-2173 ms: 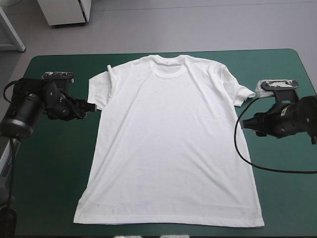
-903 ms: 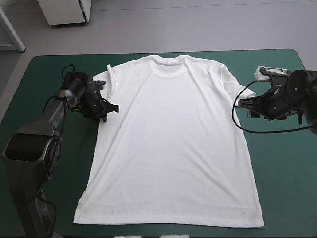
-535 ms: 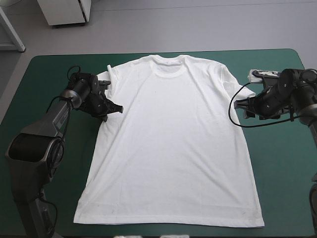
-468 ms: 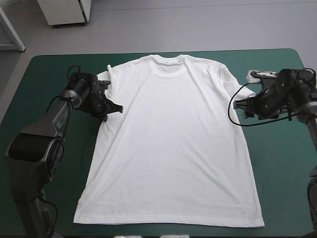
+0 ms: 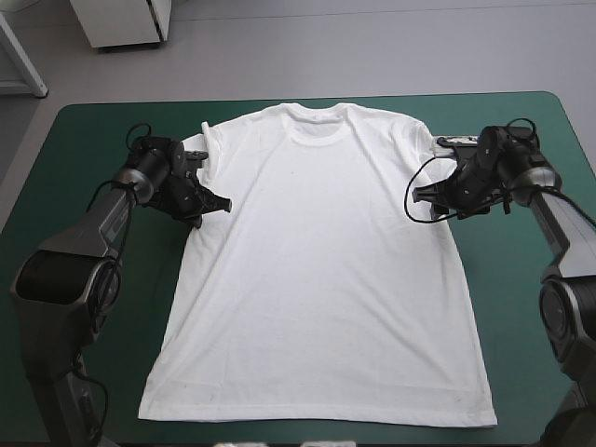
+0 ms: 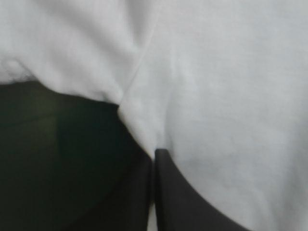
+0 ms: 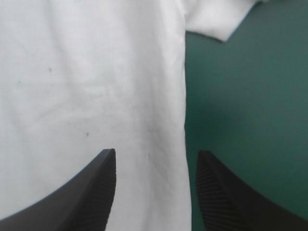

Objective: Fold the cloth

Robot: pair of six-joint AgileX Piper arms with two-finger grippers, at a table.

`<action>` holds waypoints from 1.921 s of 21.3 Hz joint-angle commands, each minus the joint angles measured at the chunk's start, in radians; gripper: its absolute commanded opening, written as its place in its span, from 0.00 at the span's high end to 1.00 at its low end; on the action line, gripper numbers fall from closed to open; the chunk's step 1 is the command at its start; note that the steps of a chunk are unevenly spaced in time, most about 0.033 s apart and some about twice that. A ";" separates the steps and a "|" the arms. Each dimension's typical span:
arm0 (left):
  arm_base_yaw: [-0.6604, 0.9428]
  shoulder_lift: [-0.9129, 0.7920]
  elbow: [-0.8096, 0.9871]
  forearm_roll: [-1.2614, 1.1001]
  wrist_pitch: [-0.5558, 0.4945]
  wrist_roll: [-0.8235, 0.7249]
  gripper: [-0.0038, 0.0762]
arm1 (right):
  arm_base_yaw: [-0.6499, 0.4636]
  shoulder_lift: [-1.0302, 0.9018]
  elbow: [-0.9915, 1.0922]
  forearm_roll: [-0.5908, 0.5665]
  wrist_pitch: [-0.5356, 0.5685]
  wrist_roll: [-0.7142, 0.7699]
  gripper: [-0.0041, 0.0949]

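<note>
Folding not yet begun: a white short-sleeved fabric T-shirt lies spread flat on the table with the teal-green cover. Its collar points toward the far edge, its hem runs along the near edge, and both sleeves are out to the sides. No fold shows anywhere in the body; only the upper edge of the left sleeve curls over a little.

At the left underarm, the left gripper has its black jaws drawn together to a point, with a sliver of white cloth pinched between them, so that side looks taken. Across the shirt, the right gripper is still above the side edge just below the right sleeve. Its jaws are wide apart and astride that edge, one over cloth, one over bare cover, gripping nothing.

By the look of it the job stands at its first step. One grasp is made and the second is lined up but not taken. Every fold is left to do.
</note>
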 commanded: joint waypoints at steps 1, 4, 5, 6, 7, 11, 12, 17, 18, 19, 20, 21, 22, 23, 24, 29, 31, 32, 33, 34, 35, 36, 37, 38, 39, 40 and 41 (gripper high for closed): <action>-0.007 -0.034 -0.021 -0.018 -0.020 -0.003 0.96 | 0.007 0.021 -0.104 -0.061 0.006 0.032 0.47; -0.007 -0.034 -0.021 -0.018 -0.028 -0.003 0.96 | 0.005 0.061 -0.135 -0.077 0.030 0.035 0.47; -0.007 -0.034 -0.021 -0.018 -0.030 -0.003 0.96 | 0.005 0.068 -0.135 -0.067 0.022 0.035 0.47; -0.007 -0.034 -0.021 -0.018 -0.040 -0.003 0.96 | 0.009 0.090 -0.135 -0.058 0.019 0.035 0.47; -0.007 -0.034 -0.021 -0.018 -0.043 -0.003 0.96 | 0.011 0.099 -0.135 -0.058 0.019 0.035 0.47; -0.007 -0.034 -0.021 -0.018 -0.047 -0.003 0.96 | 0.026 0.152 -0.135 -0.062 0.025 0.055 0.51; -0.007 -0.034 -0.021 -0.018 -0.047 -0.003 0.96 | 0.029 0.160 -0.135 -0.064 0.032 0.058 0.54; -0.007 -0.034 -0.021 -0.018 -0.048 -0.003 0.96 | 0.073 0.188 -0.135 -0.050 0.071 0.067 0.97; -0.007 -0.034 -0.021 -0.018 -0.046 -0.003 0.96 | 0.075 0.184 -0.135 -0.050 0.071 0.071 0.97; -0.007 -0.034 -0.026 -0.018 -0.033 -0.003 0.96 | 0.075 0.173 -0.135 -0.052 0.071 0.078 0.98; -0.005 -0.034 -0.032 -0.018 -0.025 -0.003 0.96 | 0.075 0.164 -0.137 -0.061 0.071 0.078 0.98; -0.005 -0.036 -0.049 -0.018 -0.016 -0.003 0.96 | 0.075 0.140 -0.140 -0.091 0.073 0.081 0.98; -0.005 -0.043 -0.062 -0.018 -0.009 -0.003 0.96 | 0.075 0.121 -0.151 -0.117 0.079 0.083 0.98; -0.005 -0.054 -0.075 -0.014 -0.007 -0.003 0.96 | 0.075 0.099 -0.162 -0.149 0.088 0.086 0.98; -0.005 -0.066 -0.084 -0.014 -0.005 -0.003 0.96 | 0.075 0.072 -0.173 -0.171 0.091 0.092 0.98; -0.005 -0.192 -0.091 -0.005 0.010 0.014 0.96 | 0.061 -0.040 -0.260 -0.213 0.093 0.095 0.98; -0.005 -0.238 -0.091 -0.005 0.001 0.015 0.96 | 0.056 -0.080 -0.302 -0.210 0.094 0.095 0.98; -0.005 -0.279 -0.092 -0.005 -0.006 0.020 0.96 | 0.054 -0.107 -0.333 -0.215 0.097 0.095 0.98; -0.005 -0.297 -0.092 -0.005 -0.011 0.022 0.96 | 0.054 -0.122 -0.350 -0.217 0.097 0.095 0.98; -0.005 -0.340 -0.095 -0.005 -0.026 0.022 0.96 | 0.054 -0.148 -0.381 -0.221 0.105 0.092 0.98; -0.005 -0.379 -0.114 -0.005 -0.028 0.022 0.96 | 0.054 -0.175 -0.414 -0.219 0.113 0.082 0.98; -0.005 -0.396 -0.129 -0.005 -0.028 0.028 0.96 | 0.054 -0.186 -0.428 -0.219 0.116 0.081 0.98; -0.005 -0.422 -0.166 -0.005 -0.028 0.048 0.96 | 0.054 -0.214 -0.453 -0.219 0.116 0.081 0.98; -0.005 -0.434 -0.191 -0.005 -0.028 0.048 0.96 | 0.054 -0.229 -0.464 -0.219 0.116 0.081 0.98; -0.005 -0.452 -0.242 -0.005 -0.026 0.061 0.96 | 0.054 -0.257 -0.481 -0.219 0.116 0.078 0.98; -0.005 -0.459 -0.271 -0.005 -0.024 0.066 0.96 | 0.054 -0.271 -0.489 -0.219 0.116 0.076 0.98; -0.005 -0.466 -0.333 -0.007 -0.011 0.069 0.96 | 0.054 -0.295 -0.505 -0.219 0.116 0.073 0.98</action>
